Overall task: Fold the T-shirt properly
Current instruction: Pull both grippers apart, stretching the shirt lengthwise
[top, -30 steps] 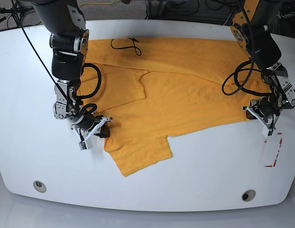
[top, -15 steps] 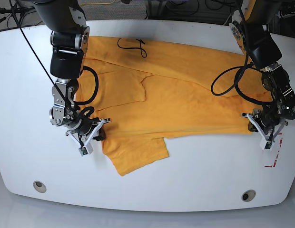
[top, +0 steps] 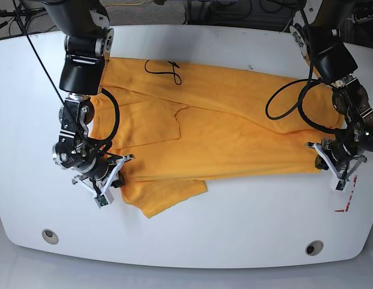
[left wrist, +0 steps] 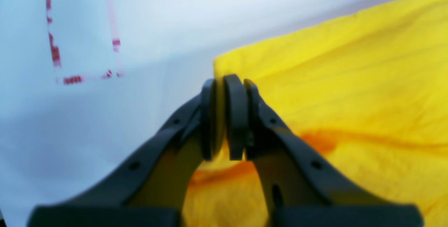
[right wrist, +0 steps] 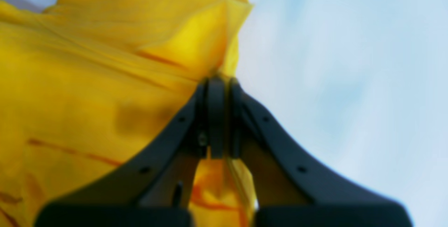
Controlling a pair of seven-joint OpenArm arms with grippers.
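The orange-yellow T-shirt (top: 222, 129) lies spread across the white table, partly doubled over, with a bit of black lettering (top: 164, 68) showing near its far edge. My left gripper (top: 332, 170) is shut on the shirt's right corner (left wrist: 224, 66), cloth pinched between its pads (left wrist: 235, 108). On the other side my right gripper (top: 112, 179) is shut on the shirt's left front corner (right wrist: 227, 27), fabric bunched above its closed pads (right wrist: 216, 101). A sleeve flap (top: 168, 195) pokes out at the front.
The white table (top: 246, 223) has two round holes near its front edge (top: 50, 235) (top: 314, 247). Red tape marks (top: 348, 198) (left wrist: 56, 52) lie on the table just beside my left gripper. Black cables (top: 289, 102) loop over the shirt from both arms.
Both grippers have pulled the shirt's near edge toward the table front and outward. The cloth is stretched flatter and its front flap has shrunk and shifted left.
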